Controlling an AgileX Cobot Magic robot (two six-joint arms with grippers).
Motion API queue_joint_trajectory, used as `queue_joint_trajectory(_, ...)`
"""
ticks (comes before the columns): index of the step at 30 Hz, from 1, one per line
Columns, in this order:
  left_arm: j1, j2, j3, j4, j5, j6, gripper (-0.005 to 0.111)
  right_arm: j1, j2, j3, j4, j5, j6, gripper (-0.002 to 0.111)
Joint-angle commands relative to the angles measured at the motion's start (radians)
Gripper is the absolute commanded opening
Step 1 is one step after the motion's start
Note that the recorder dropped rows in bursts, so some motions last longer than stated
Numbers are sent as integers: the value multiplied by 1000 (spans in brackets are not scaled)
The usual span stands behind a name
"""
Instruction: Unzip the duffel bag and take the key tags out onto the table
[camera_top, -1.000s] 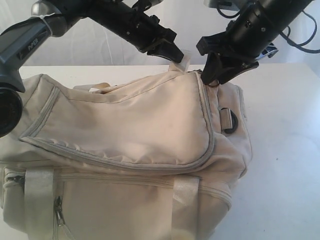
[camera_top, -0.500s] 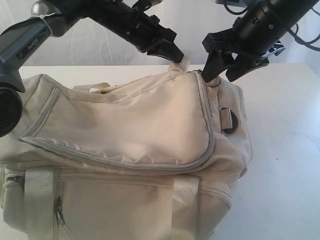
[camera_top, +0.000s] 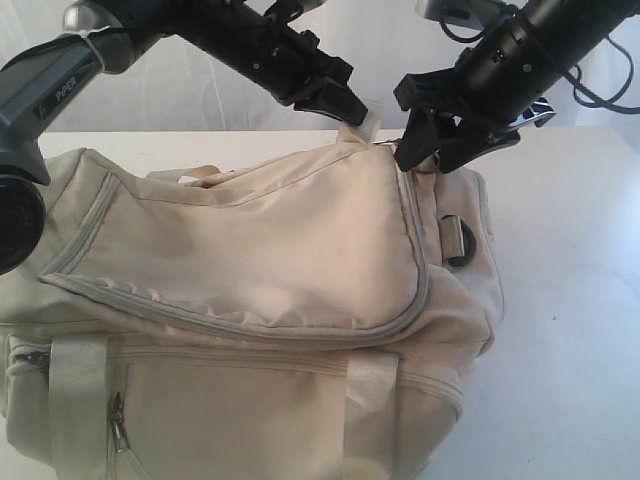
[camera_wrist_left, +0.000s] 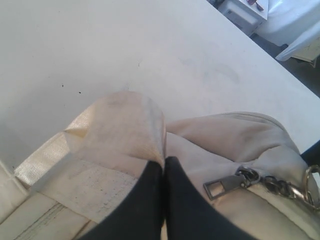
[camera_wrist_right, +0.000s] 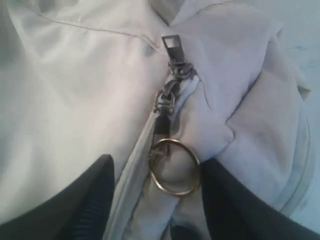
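In the exterior view the duffel bag (camera_top: 250, 280) lies on the white tabletop (camera_top: 570, 300) and fills the lower left of the picture, with its grey-piped top flap closed and a black D-ring (camera_top: 462, 241) on its far right end. The left pincer (camera_top: 358, 112) reaches in from the upper left and is clamped on a pale webbing tab (camera_top: 368, 124) that stands up at the top end of the bag. The right pincer (camera_top: 425, 160) comes down from the upper right, just beside that tab, with its tips at the bag's end seam. In the left wrist view the left pincer (camera_wrist_left: 164, 165) has its two black fingers (camera_wrist_left: 140, 210) pressed together on the webbing tab (camera_wrist_left: 125, 130), with the bag's zipper pull (camera_wrist_left: 224, 185) and a short chain (camera_wrist_left: 277, 186) close by and bare tabletop (camera_wrist_left: 100, 50) beyond. In the right wrist view the right pincer (camera_wrist_right: 159, 162) stands apart, one dark finger on either side of a metal ring (camera_wrist_right: 175, 173) that hangs from the zipper pull (camera_wrist_right: 172, 44) and lies flat on the cream fabric, not clamped.
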Motion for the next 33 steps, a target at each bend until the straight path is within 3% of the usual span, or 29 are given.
queue_joint_trajectory(1,2,-20,-11,-38,12,-1,0,-7,-2,3,14,-12,-8,45)
queue_joint_trajectory(12,2,-20,-11,-38,12,-1,0,-7,-2,3,14,-28,-8,26)
queue_joint_trajectory(22,2,-20,-11,-38,12,-1,0,-7,-2,3,14,-23,-8,0)
queue_joint_trajectory(33,2,-20,-11,-38,10,-1,0,-7,-2,3,17,37,-8,0)
